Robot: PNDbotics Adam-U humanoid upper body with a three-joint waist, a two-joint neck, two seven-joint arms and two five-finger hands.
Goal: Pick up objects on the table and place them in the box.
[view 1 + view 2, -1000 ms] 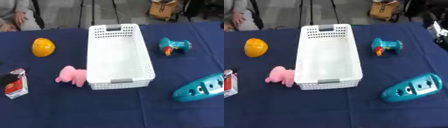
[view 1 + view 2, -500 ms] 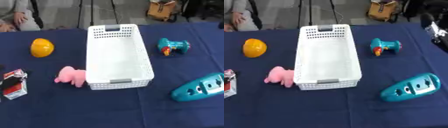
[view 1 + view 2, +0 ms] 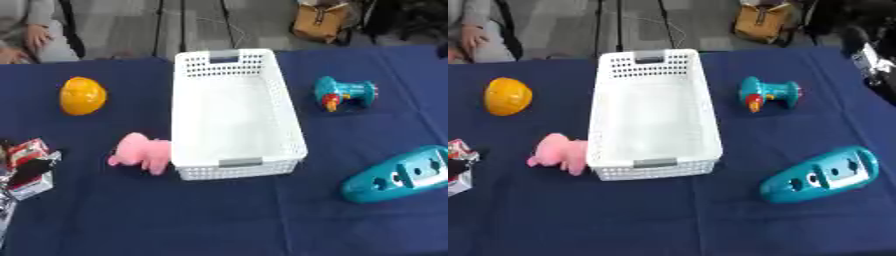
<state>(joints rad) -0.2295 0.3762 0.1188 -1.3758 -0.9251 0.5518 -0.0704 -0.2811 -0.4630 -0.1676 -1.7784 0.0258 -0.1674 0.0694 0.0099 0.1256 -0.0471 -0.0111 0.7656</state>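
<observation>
Even, diffuse overhead light — soft throughout, faint shadows beside the white basket (image 3: pixel 234 115), no glare.

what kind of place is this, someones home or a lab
Probably a lab or demo room, not a home. A table under a navy cloth holds a white basket with toys laid out around it, like the yellow helmet. Behind it are stand legs on grey floor.

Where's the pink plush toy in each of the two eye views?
Left eye view: the pink plush toy lies left of centre, against the white basket's near-left corner.
Right eye view: farther left, beside that same corner.
Shared landmark: the grey handle on the basket's near end.
</observation>
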